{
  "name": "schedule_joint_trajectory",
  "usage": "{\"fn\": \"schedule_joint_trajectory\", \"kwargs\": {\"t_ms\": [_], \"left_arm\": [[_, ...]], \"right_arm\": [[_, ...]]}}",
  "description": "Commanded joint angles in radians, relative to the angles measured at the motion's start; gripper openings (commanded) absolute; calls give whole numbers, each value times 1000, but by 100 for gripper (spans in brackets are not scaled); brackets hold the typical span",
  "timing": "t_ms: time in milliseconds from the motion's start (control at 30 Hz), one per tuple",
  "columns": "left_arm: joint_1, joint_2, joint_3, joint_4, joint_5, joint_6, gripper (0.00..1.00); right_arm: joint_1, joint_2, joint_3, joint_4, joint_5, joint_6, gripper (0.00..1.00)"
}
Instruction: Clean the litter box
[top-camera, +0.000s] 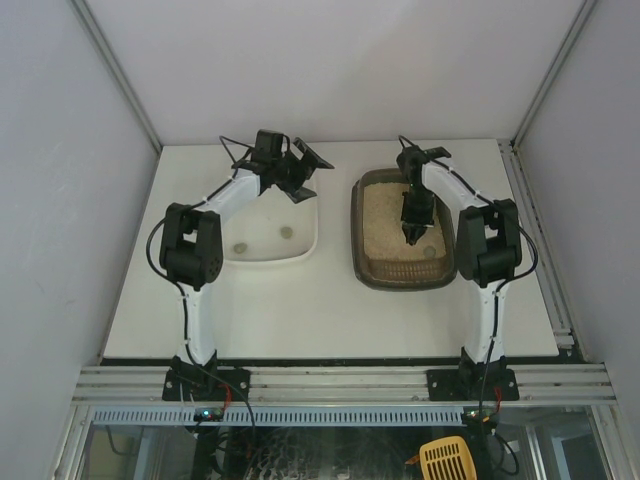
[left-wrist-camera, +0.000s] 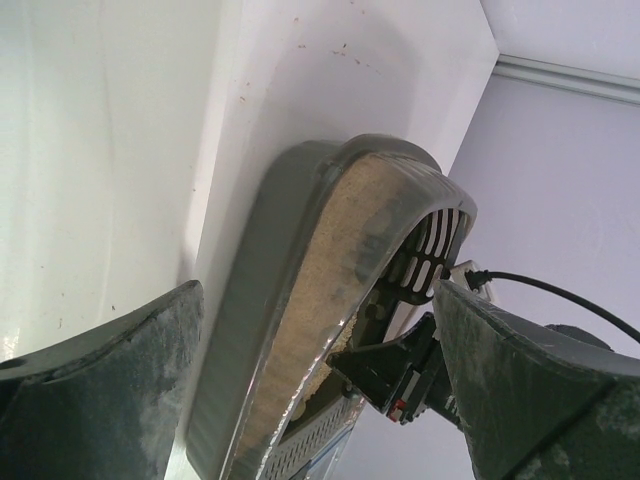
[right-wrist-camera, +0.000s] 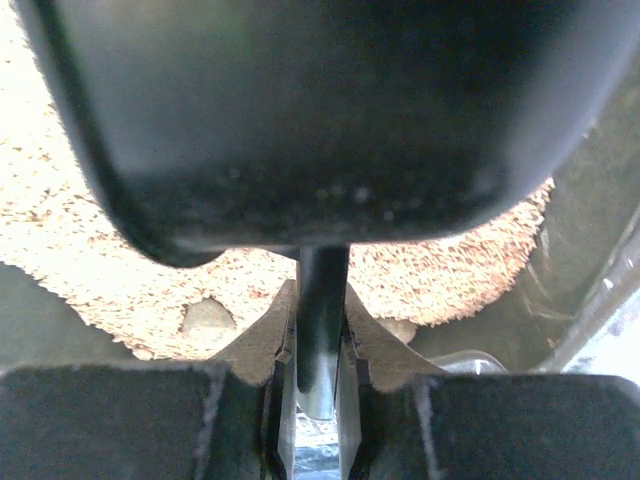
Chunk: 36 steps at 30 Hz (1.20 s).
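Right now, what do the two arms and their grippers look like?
Both the left arm and right arm have white tubular links, chunky black joint housings and thin black cables looping alongside. The left gripper and right gripper are black, with two flat fingers whose inner faces look dusty.

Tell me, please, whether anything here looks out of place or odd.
Nothing looks spilled or damaged. The beige litter in the dark brown-grey plastic litter box lies uneven, with bare floor showing at the near end and a grey lump sitting at its edge.
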Motion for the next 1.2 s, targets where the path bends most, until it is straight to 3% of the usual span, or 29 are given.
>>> {"fn": "schedule_joint_trajectory", "kwargs": {"t_ms": [0, 333, 567, 833, 1167], "left_arm": [[5, -32, 33, 12, 4, 21, 100], [4, -15, 36, 14, 26, 22, 99], [5, -8, 36, 20, 37, 18, 98], [5, -7, 35, 22, 42, 21, 98], [4, 2, 36, 23, 44, 20, 97]], "right_arm": [[-16, 42, 1, 121, -133, -13, 0], [-71, 43, -75, 268, -520, -3, 0], [-104, 22, -101, 312, -557, -1, 0], [-136, -31, -259, 508, -732, 57, 0], [-116, -141, -432, 639, -785, 100, 0]]}}
